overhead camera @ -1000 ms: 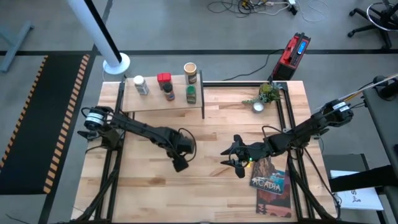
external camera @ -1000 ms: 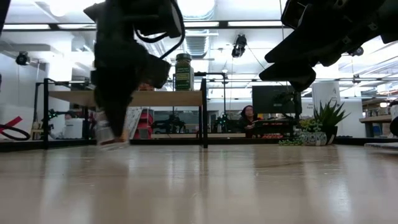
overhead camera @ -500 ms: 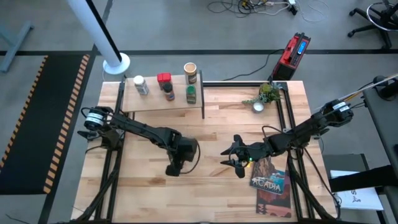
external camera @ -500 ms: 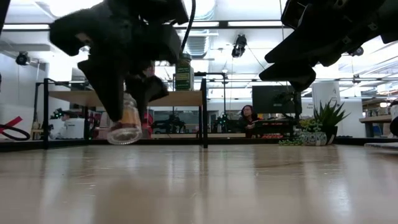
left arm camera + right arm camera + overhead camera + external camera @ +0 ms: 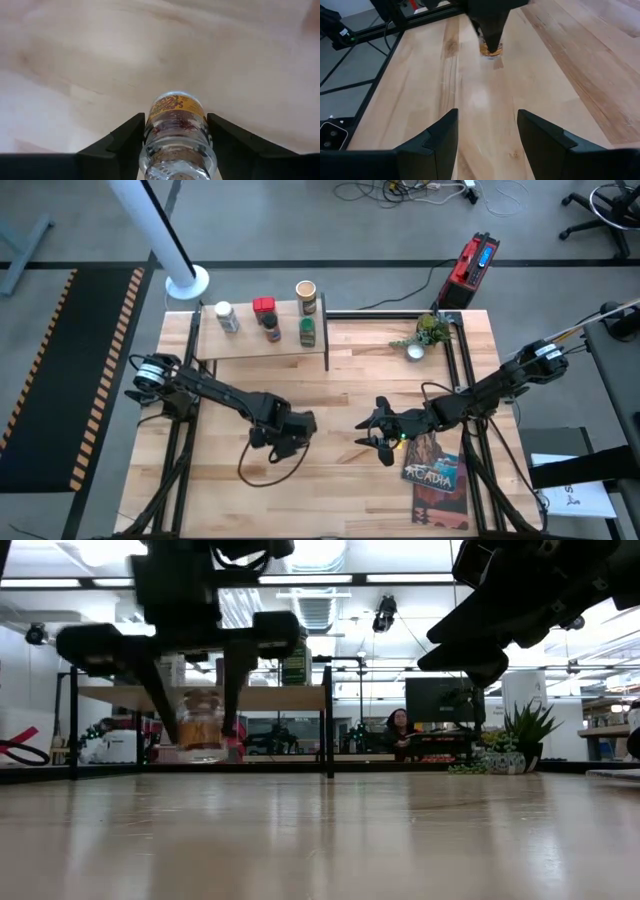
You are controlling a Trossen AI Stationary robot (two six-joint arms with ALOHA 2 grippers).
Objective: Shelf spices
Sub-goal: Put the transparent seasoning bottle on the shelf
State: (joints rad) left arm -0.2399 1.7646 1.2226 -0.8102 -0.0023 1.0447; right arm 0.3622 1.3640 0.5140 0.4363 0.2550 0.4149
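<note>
While the left claw (image 5: 202, 730) hangs low over the table (image 5: 320, 840), in the left half of the low view, it is clamped on a clear jar (image 5: 201, 727) with brownish contents, and the jar's base is just above the wood. In the left wrist view the same jar (image 5: 176, 131) sits between the two dark fingers (image 5: 122, 142), with its orange label facing the camera. From above, the left claw (image 5: 272, 437) is near the centre of the frame, a little to the left. The right claw (image 5: 382, 430) waits right of centre, close to the Acadia book (image 5: 438, 470), and its fingers (image 5: 437, 140) stand apart with nothing between them.

Farther back, in the upper left of the high view, the shelf (image 5: 262, 345) already carries a white-capped jar (image 5: 227, 317), a red tin (image 5: 263, 306), a dark-capped brown jar (image 5: 272, 330), a green-lidded jar (image 5: 307, 331) and a tan canister (image 5: 306, 294). A small plant (image 5: 430, 332) stands at the upper right.

I judge that the step in hand is the carrying of one more spice to the shelf. The next move calls for lifting the jar above the level of the shelf top, bringing it upright, and choosing a free place, perhaps the front part of the top, without knocking the containers that stand there.
</note>
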